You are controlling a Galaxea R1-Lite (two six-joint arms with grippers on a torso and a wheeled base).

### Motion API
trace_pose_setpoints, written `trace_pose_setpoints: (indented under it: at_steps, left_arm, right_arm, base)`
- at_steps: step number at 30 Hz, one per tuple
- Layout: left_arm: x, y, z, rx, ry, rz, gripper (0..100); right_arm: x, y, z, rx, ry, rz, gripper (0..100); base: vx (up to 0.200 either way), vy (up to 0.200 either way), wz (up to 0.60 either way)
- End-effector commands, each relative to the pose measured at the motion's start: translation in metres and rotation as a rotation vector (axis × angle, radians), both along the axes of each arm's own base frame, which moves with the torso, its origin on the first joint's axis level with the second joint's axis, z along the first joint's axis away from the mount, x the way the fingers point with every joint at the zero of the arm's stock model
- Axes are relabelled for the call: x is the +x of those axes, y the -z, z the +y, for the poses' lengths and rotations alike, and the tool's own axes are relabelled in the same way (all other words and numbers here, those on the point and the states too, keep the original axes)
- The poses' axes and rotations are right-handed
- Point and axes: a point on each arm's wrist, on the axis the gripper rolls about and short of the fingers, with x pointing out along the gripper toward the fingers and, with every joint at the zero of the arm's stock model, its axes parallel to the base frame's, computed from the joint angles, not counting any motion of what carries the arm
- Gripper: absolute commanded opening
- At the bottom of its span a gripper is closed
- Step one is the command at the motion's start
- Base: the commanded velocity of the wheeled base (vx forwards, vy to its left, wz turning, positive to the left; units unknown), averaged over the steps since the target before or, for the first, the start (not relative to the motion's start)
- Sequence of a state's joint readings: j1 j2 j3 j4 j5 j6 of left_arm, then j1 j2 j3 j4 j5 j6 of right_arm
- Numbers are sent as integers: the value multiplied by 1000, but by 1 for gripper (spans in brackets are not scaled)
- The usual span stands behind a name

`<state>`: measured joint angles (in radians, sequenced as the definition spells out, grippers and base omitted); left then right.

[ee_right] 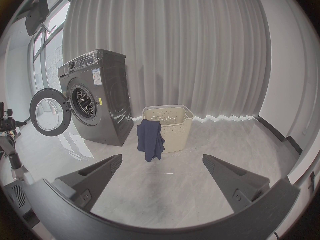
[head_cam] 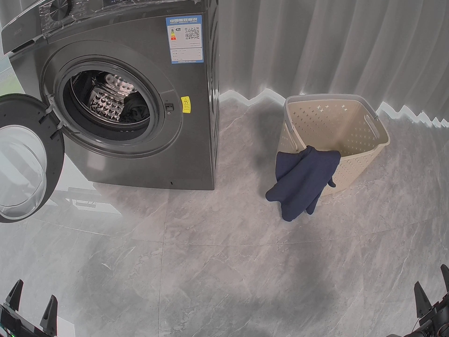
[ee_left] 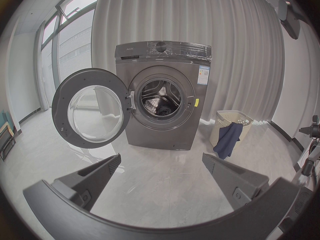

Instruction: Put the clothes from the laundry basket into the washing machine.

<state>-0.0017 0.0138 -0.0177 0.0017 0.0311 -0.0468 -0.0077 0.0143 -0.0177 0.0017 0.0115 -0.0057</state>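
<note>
Right of washing machine [head_cam: 140, 118]: laundry basket [head_cam: 327, 97], navy garment [head_cam: 304, 179] draped over its near rim (hanging outside).
Drum: door [head_cam: 21, 164] wide open; dark clothes [head_cam: 135, 111] inside.
Left gripper [head_cam: 35, 290]: fingers apart, empty.
Right gripper [head_cam: 430, 275]: fingers apart, empty.
Left wrist view: window [ee_left: 73, 34] beyond machine.

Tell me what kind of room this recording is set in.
Probably a laundry room or staged laundry corner: a front-loading washing machine with its door open, a cream laundry basket with a navy garment over its rim, and floor-length curtains behind.
</note>
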Motion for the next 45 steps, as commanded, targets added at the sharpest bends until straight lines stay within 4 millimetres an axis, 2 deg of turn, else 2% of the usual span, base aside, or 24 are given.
trace_pose_setpoints:
  at_steps: [1, 5, 25, 28, 35, 45]
  left_arm:
    - [1, 5, 0, -1, 0, 8, 100]
    - [1, 5, 0, -1, 0, 10, 100]
    - [1, 5, 0, -2, 5, 10, 100]
    - [1, 5, 0, -4, 5, 10, 100]
    - [1, 5, 0, -2, 5, 10, 100]
    - [1, 5, 0, -2, 3, 8, 100]
  right_arm:
    - [0, 5, 0, 0, -1, 2, 100]
    - [0, 5, 0, 1, -1, 3, 100]
    - [0, 5, 0, 3, 1, 3, 100]
    - [0, 5, 0, 4, 1, 3, 100]
    - [0, 5, 0, 1, 1, 3, 100]
    - [0, 5, 0, 1, 1, 3, 100]
  base:
    - [200, 0, 0]
    - [200, 0, 0]
    - [0, 0, 0]
    - [0, 0, -600]
    - [0, 0, 0]
    - [0, -200, 0]
